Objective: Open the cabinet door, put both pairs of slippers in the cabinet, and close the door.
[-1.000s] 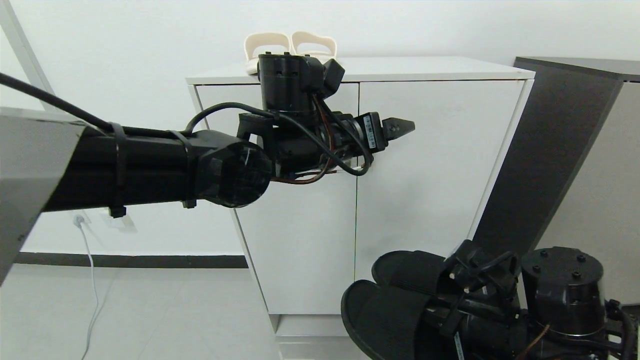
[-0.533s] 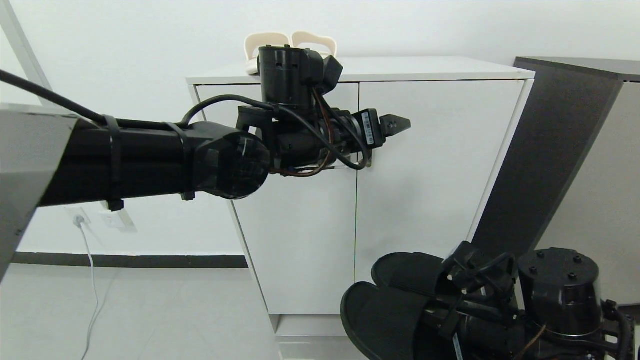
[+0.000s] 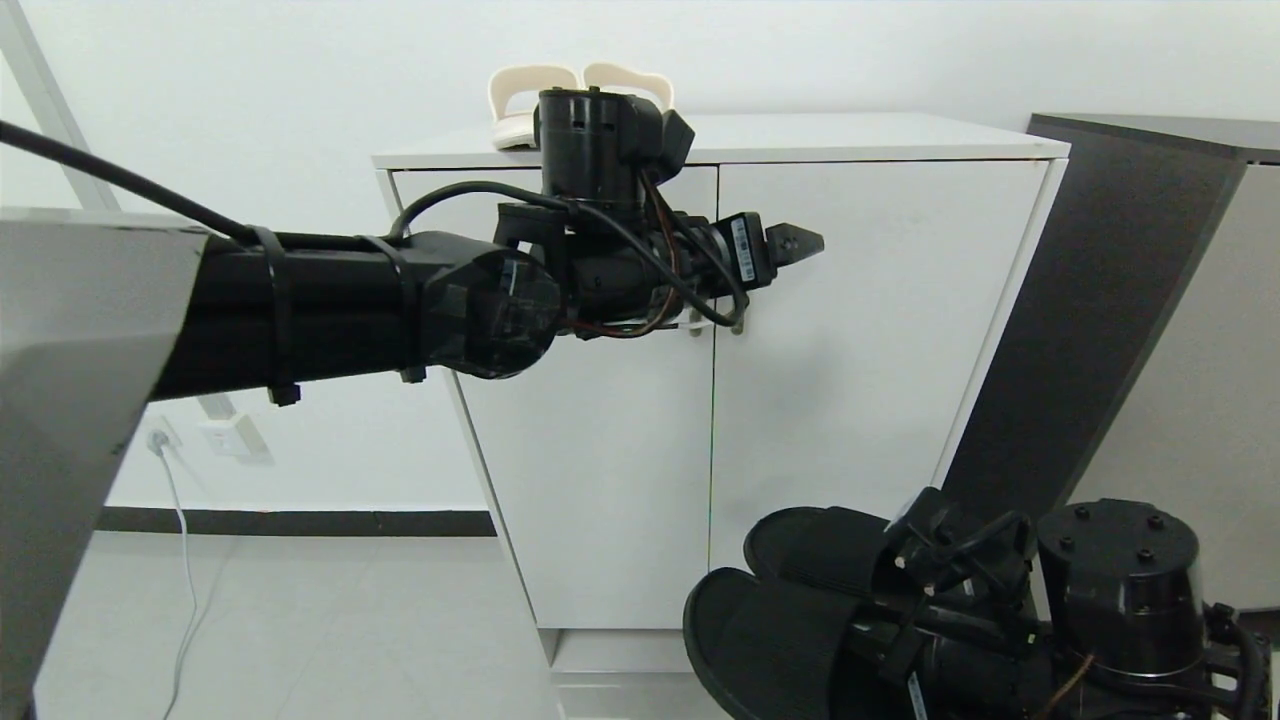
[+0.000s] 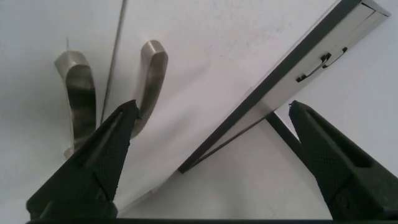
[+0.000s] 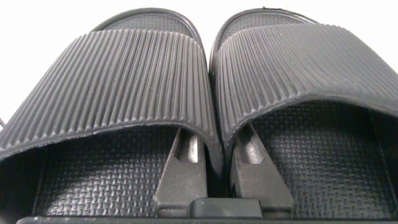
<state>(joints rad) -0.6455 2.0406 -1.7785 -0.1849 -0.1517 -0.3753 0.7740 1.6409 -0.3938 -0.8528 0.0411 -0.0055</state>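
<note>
We find left claw wide open, empty, at shut cabinet front; handles beside it, not within. Right claw clamps black slippers low before cabinet; cream slippers on cabinet top. Risks, we judge: claw misses handle; swinging door hits held slippers.

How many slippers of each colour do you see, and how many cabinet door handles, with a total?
black slippers: 2
cream slippers: 2
door handles: 2
total: 6
</note>
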